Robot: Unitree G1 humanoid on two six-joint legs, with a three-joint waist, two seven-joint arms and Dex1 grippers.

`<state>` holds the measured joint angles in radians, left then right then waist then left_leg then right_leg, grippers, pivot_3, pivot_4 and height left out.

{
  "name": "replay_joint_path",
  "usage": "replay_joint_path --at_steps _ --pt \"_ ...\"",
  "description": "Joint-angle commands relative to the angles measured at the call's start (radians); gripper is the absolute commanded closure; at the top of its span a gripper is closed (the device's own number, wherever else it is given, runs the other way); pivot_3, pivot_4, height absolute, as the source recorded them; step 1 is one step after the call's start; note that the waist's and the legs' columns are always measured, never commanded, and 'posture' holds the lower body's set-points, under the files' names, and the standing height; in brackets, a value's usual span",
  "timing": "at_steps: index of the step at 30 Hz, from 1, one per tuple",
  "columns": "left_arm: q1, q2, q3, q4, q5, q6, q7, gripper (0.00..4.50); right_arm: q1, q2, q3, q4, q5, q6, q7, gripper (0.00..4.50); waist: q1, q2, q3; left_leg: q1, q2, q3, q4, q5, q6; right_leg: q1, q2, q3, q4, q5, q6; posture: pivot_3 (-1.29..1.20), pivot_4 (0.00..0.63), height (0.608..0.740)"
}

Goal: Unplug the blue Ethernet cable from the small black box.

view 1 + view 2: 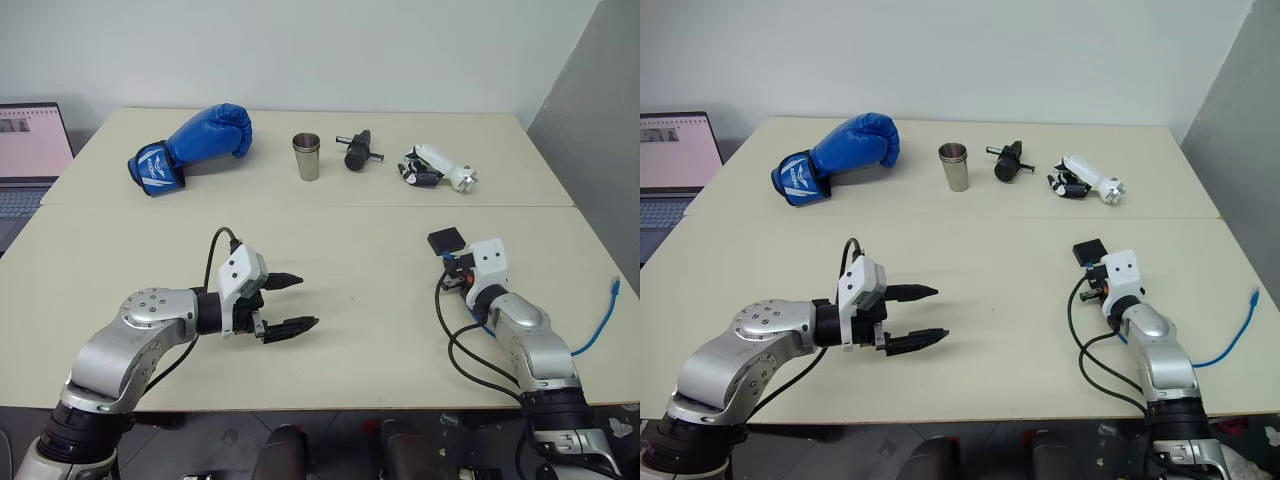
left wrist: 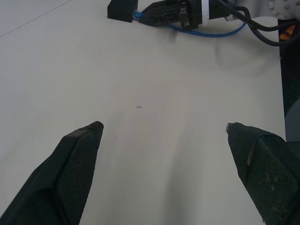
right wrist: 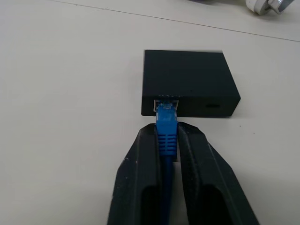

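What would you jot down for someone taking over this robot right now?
Right tool: shut on the blue Ethernet cable, just behind its plug.
Left tool: open, holding nothing, above the table.
The plug sits in the port of the small black box, which lies flat on the table.
Done: cable gripped.
Left: pull the plug out of the box; the box isn't held down, so it may slide.

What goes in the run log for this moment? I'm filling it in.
right claw: shut on blue Ethernet cable | plug: seated in small black box | left claw: open, empty
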<state>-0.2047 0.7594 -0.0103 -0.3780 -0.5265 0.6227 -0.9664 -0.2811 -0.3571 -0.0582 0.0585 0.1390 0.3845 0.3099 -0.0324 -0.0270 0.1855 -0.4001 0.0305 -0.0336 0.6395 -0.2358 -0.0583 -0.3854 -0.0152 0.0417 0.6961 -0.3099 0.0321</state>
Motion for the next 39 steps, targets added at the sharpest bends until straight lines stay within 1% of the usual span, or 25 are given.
replay_joint_path --at_steps 1,3,5,9,12,16,19,23,33,35,36,39 --pt "-0.019 -0.017 0.046 0.019 -0.046 0.028 0.016 0.00 0.029 -0.095 0.074 -0.142 -0.061 -0.086 0.109 4.31 0.000 0.001 0.000 0.000 0.000 0.000 0.000 0.000 0.000 0.000 0.000 0.000 0.000 0.000 0.000 0.00 0.150 0.740" --pt "-0.026 -0.021 0.055 0.040 -0.064 0.042 0.011 0.00 0.035 -0.152 0.130 -0.192 -0.095 -0.163 0.182 4.31 0.000 0.001 0.001 0.000 0.000 0.000 0.000 0.000 0.000 0.000 0.000 0.000 0.000 0.000 0.000 0.00 0.150 0.740" --pt "-0.043 -0.031 0.071 0.065 -0.103 0.074 0.005 0.00 0.030 -0.210 0.187 -0.221 -0.137 -0.283 0.257 4.31 -0.002 0.001 0.001 0.000 0.000 0.000 0.000 0.000 0.000 -0.001 0.000 0.000 0.000 0.000 0.000 0.00 0.150 0.740" --pt "-0.096 -0.038 0.103 0.131 -0.203 0.177 -0.013 0.00 -0.017 -0.312 0.293 -0.201 -0.229 -0.600 0.388 4.31 -0.003 0.001 0.001 0.000 0.000 0.000 0.001 0.000 0.000 0.000 0.001 -0.001 0.000 0.000 0.001 0.00 0.150 0.740" --pt "-0.131 -0.033 0.123 0.173 -0.286 0.271 -0.040 0.00 -0.096 -0.327 0.345 -0.151 -0.264 -0.770 0.443 4.31 -0.004 0.001 0.001 0.000 0.000 0.000 0.001 0.000 0.000 0.000 0.001 -0.001 0.000 0.000 0.001 0.00 0.150 0.740" --pt "-0.156 -0.032 0.139 0.197 -0.339 0.330 -0.048 0.00 -0.180 -0.293 0.377 -0.091 -0.253 -0.881 0.477 4.31 -0.002 0.001 0.001 0.000 0.000 -0.001 0.002 0.000 0.000 0.000 0.001 -0.001 0.001 0.000 0.000 0.00 0.150 0.740" --pt "-0.167 -0.041 0.147 0.204 -0.360 0.346 -0.040 0.00 -0.227 -0.257 0.395 -0.056 -0.243 -0.926 0.496 4.31 -0.001 0.000 0.001 0.000 0.000 -0.001 0.002 0.000 0.000 0.000 0.001 -0.001 0.001 0.000 0.000 0.00 0.150 0.740" --pt "-0.191 -0.079 0.177 0.215 -0.400 0.368 0.004 0.00 -0.274 -0.215 0.416 -0.032 -0.225 -0.947 0.528 4.31 0.000 0.000 0.001 0.000 0.000 -0.003 0.003 0.000 0.000 0.001 0.000 -0.001 0.001 0.000 0.000 0.00 0.150 0.740" --pt "-0.210 -0.121 0.198 0.227 -0.447 0.402 0.049 0.00 -0.335 -0.176 0.421 0.005 -0.221 -0.980 0.556 4.31 0.000 0.000 0.001 0.000 0.000 -0.007 0.004 0.000 0.000 0.001 0.000 -0.002 0.002 0.000 0.000 0.00 0.150 0.740" --pt "-0.210 -0.127 0.201 0.228 -0.456 0.410 0.053 0.37 -0.336 -0.173 0.423 0.005 -0.226 -0.987 0.559 4.31 0.000 0.001 0.001 0.000 0.000 -0.007 0.004 0.000 0.000 0.001 0.000 -0.002 0.002 0.000 0.000 0.00 0.150 0.740" --pt "-0.211 -0.131 0.205 0.231 -0.467 0.418 0.052 0.42 -0.337 -0.171 0.425 0.004 -0.230 -0.992 0.559 4.31 0.000 0.001 0.001 0.000 0.000 -0.007 0.004 0.000 0.000 0.001 0.000 -0.002 0.002 0.000 0.000 0.00 0.150 0.740" --pt "-0.213 -0.129 0.203 0.235 -0.485 0.436 0.043 1.09 -0.342 -0.169 0.430 0.007 -0.249 -1.016 0.556 4.31 0.000 0.001 0.001 0.000 0.000 -0.008 0.004 0.000 0.000 0.001 -0.001 -0.001 0.002 0.000 0.000 0.00 0.150 0.740"
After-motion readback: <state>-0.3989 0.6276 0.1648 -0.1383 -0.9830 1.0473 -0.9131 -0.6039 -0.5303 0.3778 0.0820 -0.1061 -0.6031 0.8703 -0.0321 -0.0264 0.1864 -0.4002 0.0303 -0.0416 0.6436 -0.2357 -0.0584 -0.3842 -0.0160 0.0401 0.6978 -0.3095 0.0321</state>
